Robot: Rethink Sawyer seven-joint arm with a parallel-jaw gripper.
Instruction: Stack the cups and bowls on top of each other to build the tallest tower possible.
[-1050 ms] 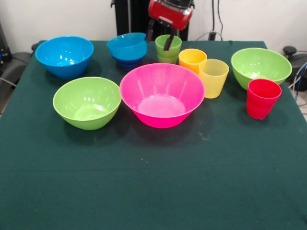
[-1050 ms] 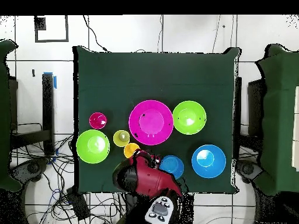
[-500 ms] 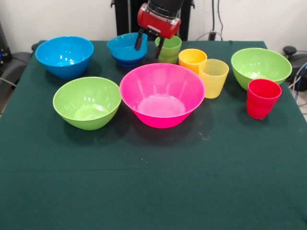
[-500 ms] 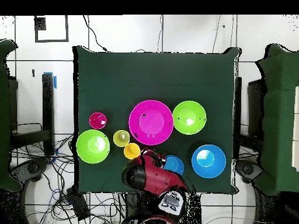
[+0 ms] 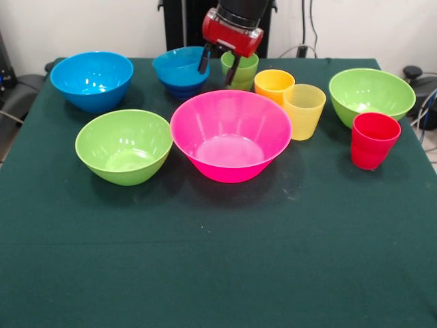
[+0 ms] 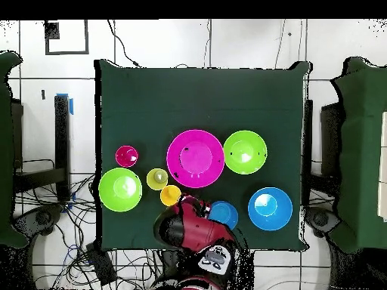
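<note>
Six unlabelled bowls (image 5: 231,134), four cups (image 5: 304,111)

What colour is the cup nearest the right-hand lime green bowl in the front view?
Red plastic cup; front view.

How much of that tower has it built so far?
Barely started. Only the blue bowls at the back are nested into a short stack. The gripper hangs open between that stack and the green cup, holding nothing. The pink bowl, both lime bowls, the other blue bowl and all four cups stand separately.
</note>
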